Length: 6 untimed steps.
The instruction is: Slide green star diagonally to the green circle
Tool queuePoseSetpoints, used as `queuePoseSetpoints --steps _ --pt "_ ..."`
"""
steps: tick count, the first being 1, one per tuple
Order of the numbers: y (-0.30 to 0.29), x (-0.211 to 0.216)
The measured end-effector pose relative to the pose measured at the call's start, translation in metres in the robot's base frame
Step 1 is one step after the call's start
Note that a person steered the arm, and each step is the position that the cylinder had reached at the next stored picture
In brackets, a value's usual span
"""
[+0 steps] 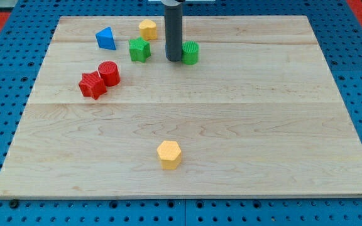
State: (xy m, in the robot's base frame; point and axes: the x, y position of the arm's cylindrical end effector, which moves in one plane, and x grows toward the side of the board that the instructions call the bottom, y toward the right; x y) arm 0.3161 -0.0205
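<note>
green star (139, 49) sat flat near the view's top, left of centre | green circle (190, 53) stood upright, well apart to its right

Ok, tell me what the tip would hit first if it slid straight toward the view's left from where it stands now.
Most likely the green star block. My tip stands between it and the green circle block, which sits right beside the tip. Depth is unclear, so it may only clip the star's lower edge.

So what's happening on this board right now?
A rod arm is working near the view's top of the wooden board. My tip sits between the green star on its left and the green circle, right beside the circle. The star is apart from the tip and has not reached the circle. Other blocks lie untouched: yellow ones, a blue triangle and two red ones.
</note>
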Motion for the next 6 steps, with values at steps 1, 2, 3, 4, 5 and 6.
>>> queuePoseSetpoints --steps 1,2,3,4,5,6 --pt "0.003 -0.063" --pt "0.004 -0.023" --pt "-0.024 0.047" --pt "-0.099 0.035" --pt "-0.087 -0.020" --pt "-0.068 -0.028"
